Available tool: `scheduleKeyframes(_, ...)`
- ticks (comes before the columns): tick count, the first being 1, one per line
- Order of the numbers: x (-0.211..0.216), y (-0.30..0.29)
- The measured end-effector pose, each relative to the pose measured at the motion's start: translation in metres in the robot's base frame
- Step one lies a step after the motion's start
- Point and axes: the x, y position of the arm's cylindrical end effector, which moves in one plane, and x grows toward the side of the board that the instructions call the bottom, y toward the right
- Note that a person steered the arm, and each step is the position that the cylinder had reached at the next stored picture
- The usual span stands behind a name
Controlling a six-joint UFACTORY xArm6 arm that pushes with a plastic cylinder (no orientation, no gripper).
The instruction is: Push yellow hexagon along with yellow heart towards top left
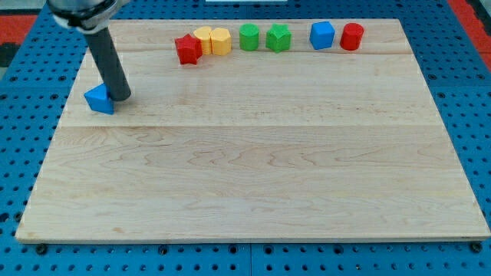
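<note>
The yellow heart point(203, 37) and the yellow hexagon point(221, 40) stand side by side, touching, near the board's top edge, left of centre. A red star point(187, 49) touches the heart on its left. My tip point(121, 98) rests on the board at the view's left, touching the right side of a blue triangle point(99, 100). The tip is well to the left of and below the yellow blocks.
Right of the yellow pair along the top edge stand a green cylinder point(248, 37), a green hexagon-like block point(278, 37), a blue block point(322, 34) and a red cylinder point(352, 36). The wooden board point(253, 169) lies on a blue pegboard surface.
</note>
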Motion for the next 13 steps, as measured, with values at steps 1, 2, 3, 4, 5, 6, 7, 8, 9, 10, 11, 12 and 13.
scheduleKeyframes(1,0.000,0.013)
scheduleKeyframes(2,-0.046,0.120)
scheduleKeyframes(3,-0.079,0.167)
scheduleKeyframes(4,-0.091,0.157)
scheduleKeyframes(5,-0.105,0.160)
scheduleKeyframes(6,-0.132,0.178)
scheduleKeyframes(7,-0.144,0.189)
scheduleKeyframes(8,-0.149,0.169)
scheduleKeyframes(9,-0.165,0.155)
scheduleKeyframes(10,-0.207,0.160)
scheduleKeyframes(11,-0.207,0.157)
scheduleKeyframes(12,-0.177,0.127)
scheduleKeyframes(13,-0.126,0.094)
